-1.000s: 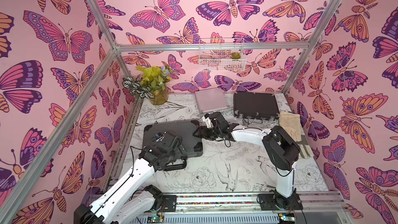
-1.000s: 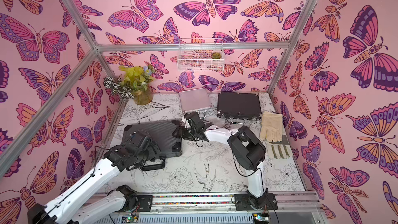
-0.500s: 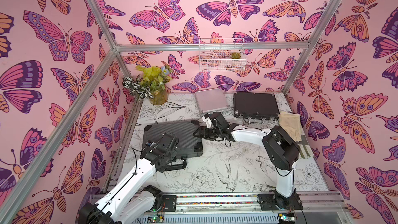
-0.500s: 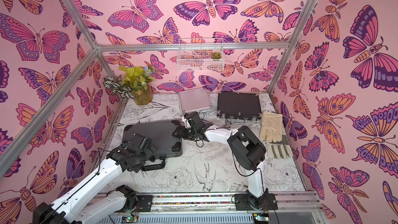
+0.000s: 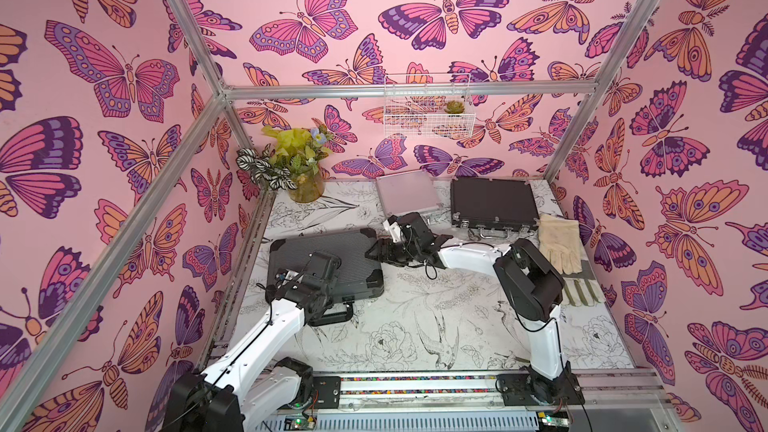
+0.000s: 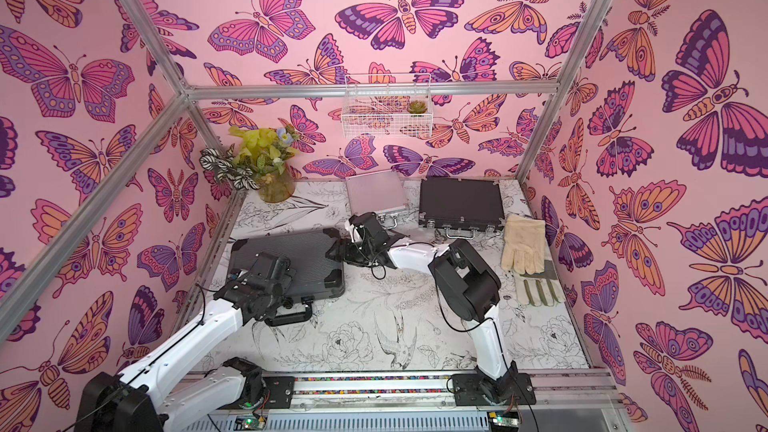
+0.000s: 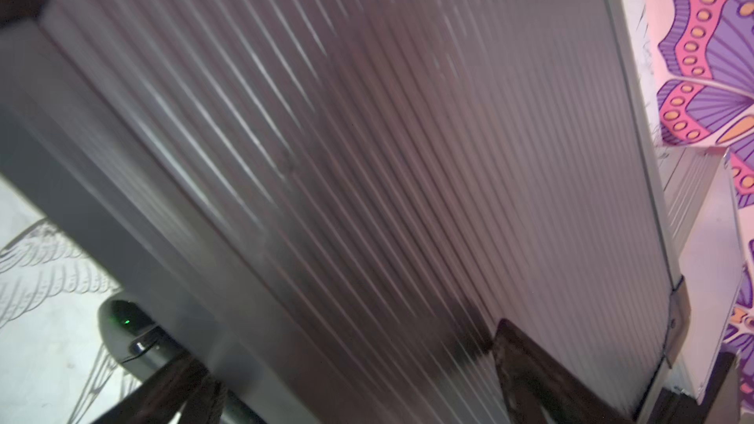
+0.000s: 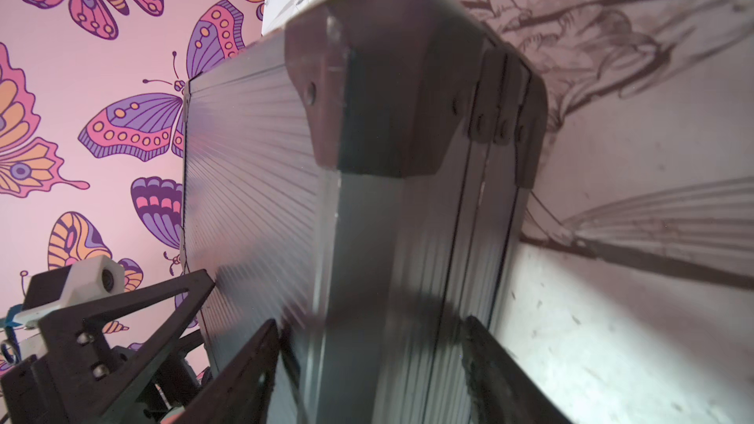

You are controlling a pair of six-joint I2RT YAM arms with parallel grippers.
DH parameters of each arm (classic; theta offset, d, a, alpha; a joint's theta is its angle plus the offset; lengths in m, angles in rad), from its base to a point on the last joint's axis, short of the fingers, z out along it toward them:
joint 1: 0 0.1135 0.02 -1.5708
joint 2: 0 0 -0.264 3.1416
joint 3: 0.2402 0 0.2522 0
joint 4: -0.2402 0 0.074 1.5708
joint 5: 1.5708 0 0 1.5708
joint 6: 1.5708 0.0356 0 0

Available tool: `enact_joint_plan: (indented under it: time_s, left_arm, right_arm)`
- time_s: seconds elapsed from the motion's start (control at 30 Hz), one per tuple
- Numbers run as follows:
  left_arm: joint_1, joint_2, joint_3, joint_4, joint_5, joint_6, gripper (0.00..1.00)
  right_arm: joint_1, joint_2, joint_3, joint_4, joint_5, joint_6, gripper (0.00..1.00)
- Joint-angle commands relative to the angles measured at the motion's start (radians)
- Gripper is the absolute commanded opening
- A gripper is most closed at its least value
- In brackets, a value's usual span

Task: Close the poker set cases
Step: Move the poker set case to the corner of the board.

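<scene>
The large dark-grey ribbed case [image 5: 332,257] lies flat at the table's left with its lid down and its handle [image 5: 334,317] toward the near edge. My left gripper [image 7: 347,381] hangs open over that near edge, one finger by the handle and one on the ribbed lid. My right gripper [image 5: 376,253] is at the case's right side; in the right wrist view its fingers [image 8: 245,373] press lid and underside. The small silver case [image 5: 407,197] and the wide black case [image 5: 494,205] lie at the back, lids down.
A vase of flowers [image 5: 305,189] stands in the back left corner. A wire basket [image 5: 428,110] hangs on the back wall. A cream glove [image 5: 559,247] and a striped glove [image 5: 582,290] lie along the right edge.
My left arm has shifted a little along the grey case's near edge, its wrist view blurred by motion. The right arm and the grey case have shifted a little to the left; the two back cases have stayed put.
</scene>
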Motion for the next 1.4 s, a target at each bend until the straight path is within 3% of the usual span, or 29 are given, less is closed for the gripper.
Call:
enact_joint_plan:
  time_s: [0.0, 0.3, 0.5, 0.9, 1.37]
  left_arm:
    - [0.041, 0.068, -0.02, 0.049, 0.025, 0.035, 0.95]
    - [0.121, 0.144, 0.002, 0.146, 0.054, 0.123, 0.92]
    - [0.129, 0.198, 0.027, 0.208, 0.088, 0.131, 0.91]
    - [0.16, 0.418, 0.169, 0.255, 0.095, 0.204, 0.91]
    - [0.23, 0.587, 0.311, 0.299, 0.175, 0.319, 0.9]
  right_arm:
    - [0.026, 0.076, -0.002, -0.146, 0.007, 0.002, 0.7]
    - [-0.028, 0.032, 0.034, -0.193, 0.002, -0.031, 0.7]
    - [-0.07, -0.053, 0.034, -0.213, 0.006, -0.059, 0.71]
    - [-0.143, -0.165, -0.062, -0.261, 0.061, -0.124, 0.71]
    - [-0.19, -0.083, 0.025, -0.27, 0.338, -0.321, 0.44]
